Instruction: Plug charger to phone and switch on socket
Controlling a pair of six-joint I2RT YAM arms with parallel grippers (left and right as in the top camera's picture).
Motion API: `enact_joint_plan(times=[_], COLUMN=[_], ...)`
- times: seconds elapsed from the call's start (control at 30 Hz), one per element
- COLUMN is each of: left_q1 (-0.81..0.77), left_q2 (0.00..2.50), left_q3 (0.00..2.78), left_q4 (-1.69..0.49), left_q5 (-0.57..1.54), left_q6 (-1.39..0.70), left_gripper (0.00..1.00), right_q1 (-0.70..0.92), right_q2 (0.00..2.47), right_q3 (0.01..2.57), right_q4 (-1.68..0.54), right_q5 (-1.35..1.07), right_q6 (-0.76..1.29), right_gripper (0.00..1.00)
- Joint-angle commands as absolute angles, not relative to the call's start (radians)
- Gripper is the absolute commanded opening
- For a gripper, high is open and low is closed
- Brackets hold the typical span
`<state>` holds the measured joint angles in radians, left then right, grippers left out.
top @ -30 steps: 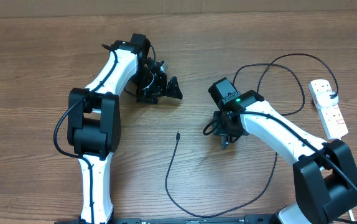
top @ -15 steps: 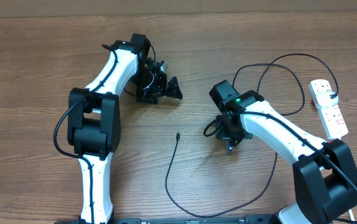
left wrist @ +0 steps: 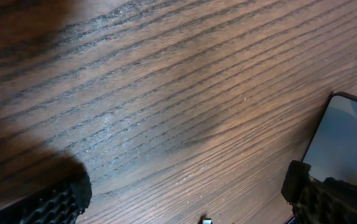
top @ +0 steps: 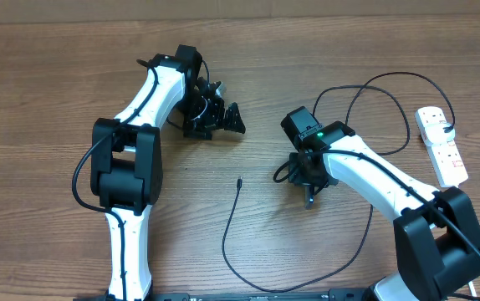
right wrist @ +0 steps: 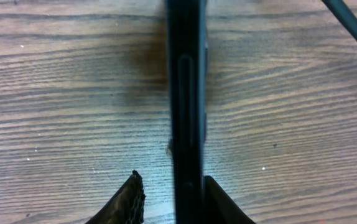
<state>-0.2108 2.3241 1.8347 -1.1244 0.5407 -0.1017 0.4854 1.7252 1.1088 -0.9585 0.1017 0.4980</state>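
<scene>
**Overhead.** The left hand (top: 217,124) lies on the bare bench (top: 48,84) at centre-left, its fingers spread wide. The right hand (top: 308,188) points down at the bench to the right of centre, and from above its opening cannot be judged. The charger (top: 225,241) runs in a long loop along the near edge. Its connector tip (top: 238,181) lies free on the wood between the two hands, touching neither. The socket (top: 442,147) lies at the far right, well apart from both hands, with a black plug (top: 449,128) in its far end.

**Left wrist.** The two fingers (left wrist: 60,202) appear in the lower corners, with a small connector tip between them at the bottom edge. The phone (left wrist: 346,146) shows at the right edge, beside the right-hand finger, its screen dim.

**Right wrist.** The phone stands on its long edge, seen as a narrow dark bar between the fingers. One finger (right wrist: 129,202) stands clear of it, with wood visible in the gap. The other (right wrist: 223,205) sits just beside it, and contact cannot be told. The hand is slightly parted, not pinching. A stretch of the charger crosses the top right corner.
</scene>
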Motion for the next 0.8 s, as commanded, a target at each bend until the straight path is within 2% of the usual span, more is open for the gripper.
enact_joint_plan(times=[0.0,0.53,0.77], left_q1=[-0.212,-0.212,-0.212], left_q2=[2.347,2.347,2.347], left_q3=[1.831,1.831,1.831], left_q4=[-1.109,-1.109,-1.109], left_q5=[0.461,0.461,0.461], left_q6=[-0.101,-0.101,-0.101], left_gripper=[1.0,1.0,1.0], right_q1=[0.489,0.488,0.488], right_q2=[1.718,1.718,1.718], right_q3=[1.112,1.112,1.112], right_q4=[-0.944,-0.915,-0.891], right_q5=[0.112,0.183,0.183], right_q6=[0.503,0.503,0.503], right_gripper=[0.28,0.27,0.32])
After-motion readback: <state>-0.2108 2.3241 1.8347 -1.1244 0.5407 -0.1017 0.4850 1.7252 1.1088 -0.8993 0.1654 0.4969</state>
